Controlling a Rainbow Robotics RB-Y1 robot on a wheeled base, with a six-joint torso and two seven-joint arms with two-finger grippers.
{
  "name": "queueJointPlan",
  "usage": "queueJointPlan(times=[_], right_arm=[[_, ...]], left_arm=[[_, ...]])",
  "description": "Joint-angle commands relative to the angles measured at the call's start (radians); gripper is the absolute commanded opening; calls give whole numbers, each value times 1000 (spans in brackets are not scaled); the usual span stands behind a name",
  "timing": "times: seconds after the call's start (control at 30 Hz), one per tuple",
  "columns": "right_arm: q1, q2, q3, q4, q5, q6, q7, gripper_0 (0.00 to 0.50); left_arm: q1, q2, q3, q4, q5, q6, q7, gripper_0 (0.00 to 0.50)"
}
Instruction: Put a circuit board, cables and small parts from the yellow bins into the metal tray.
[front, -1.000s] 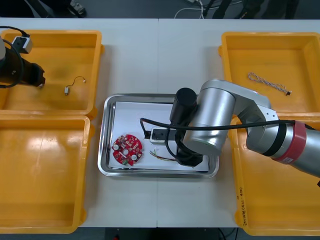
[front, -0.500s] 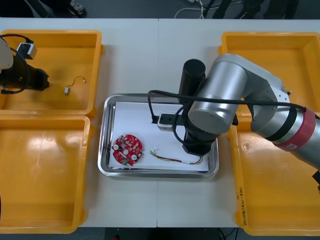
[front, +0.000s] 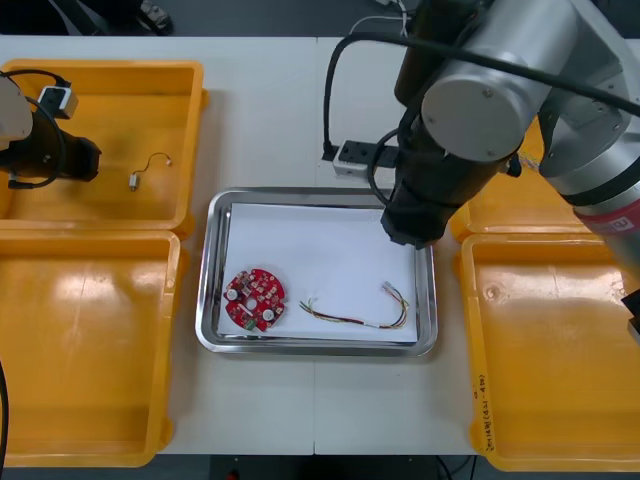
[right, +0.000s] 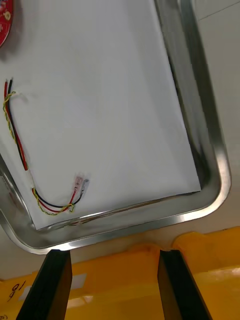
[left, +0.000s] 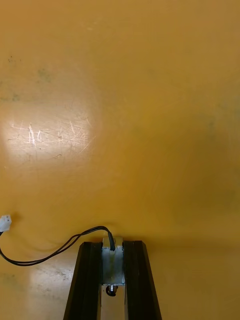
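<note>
- Up and off toward 12 o'clock went my right arm. A second ago my right fingers (front: 410, 228) were low inside the metal tray (front: 207, 290), and now they hang over its 1 o'clock corner.
- With that arm out of the way, the red and yellow cable (front: 355, 318) lies fully bare on the tray's white floor, toward 4 o'clock, curled at its 3 o'clock end.
- Round and red, the circuit board (front: 254, 298) rests in the tray at 8 o'clock, just at 9 o'clock of the cable and not touching it.
- From my right wrist, those fingers stand wide apart with nothing between them. Past their tips are a bin rim (right: 125, 285), the tray's rounded corner and the same cable.
- My left fingers (front: 90, 160) have crept a little toward 3 o'clock and are down at the floor of the far left yellow bin (front: 110, 70), near its 9 o'clock wall.
- They are closed on a small metal part (left: 112, 262), apart only by its width. A black cable (left: 55, 252) runs from the part's top to a white plug.
- Another loose metal part (front: 132, 181) with a thin wire lies on that bin's floor, at 4 o'clock of my left fingers and apart from them.
</note>
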Motion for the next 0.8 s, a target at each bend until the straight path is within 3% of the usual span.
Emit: queueJointPlan(times=[0.03,0.33,0.8], right_arm=[[-43,11,-127,-6,-4,7,-51,500],[-45,0,-297,128,36,7,-70,500],[-95,0,-480,356,248,7,-73,500]], left_arm=[[-46,-5,-11,-4,-3,12,-93,1],[-46,24,47,-110,-14,196,-94,0],[-46,36,135,-343,-51,522,-84,0]])
